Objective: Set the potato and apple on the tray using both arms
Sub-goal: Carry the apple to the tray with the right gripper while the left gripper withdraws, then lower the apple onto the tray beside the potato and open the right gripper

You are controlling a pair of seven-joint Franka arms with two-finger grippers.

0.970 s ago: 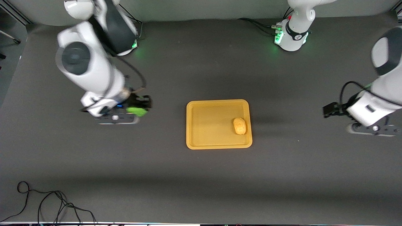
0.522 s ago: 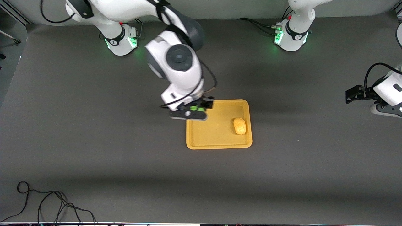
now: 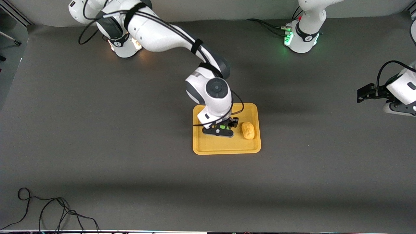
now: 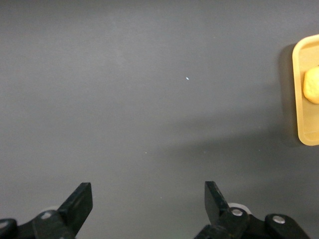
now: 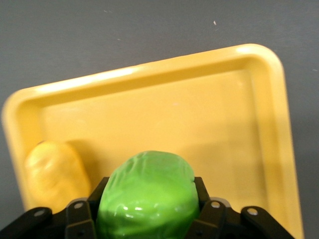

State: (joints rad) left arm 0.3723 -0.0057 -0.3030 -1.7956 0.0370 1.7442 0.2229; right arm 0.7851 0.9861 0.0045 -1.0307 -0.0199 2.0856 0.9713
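Glossily green, dimple-skinned apple (image 5: 147,196) over tray (image 5: 259,124)

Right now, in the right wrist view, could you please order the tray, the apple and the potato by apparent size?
1. Tray, by far the largest.
2. Apple, held in the right pincer close to the camera, which enlarges it.
3. Potato, partly hidden; true order against the apple is unsure.

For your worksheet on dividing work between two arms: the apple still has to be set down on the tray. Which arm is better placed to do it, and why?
The right arm. Its right gripper is shut on the apple over the tray, beside the potato. The left gripper is open and empty, waiting off the tray toward the left arm's end.
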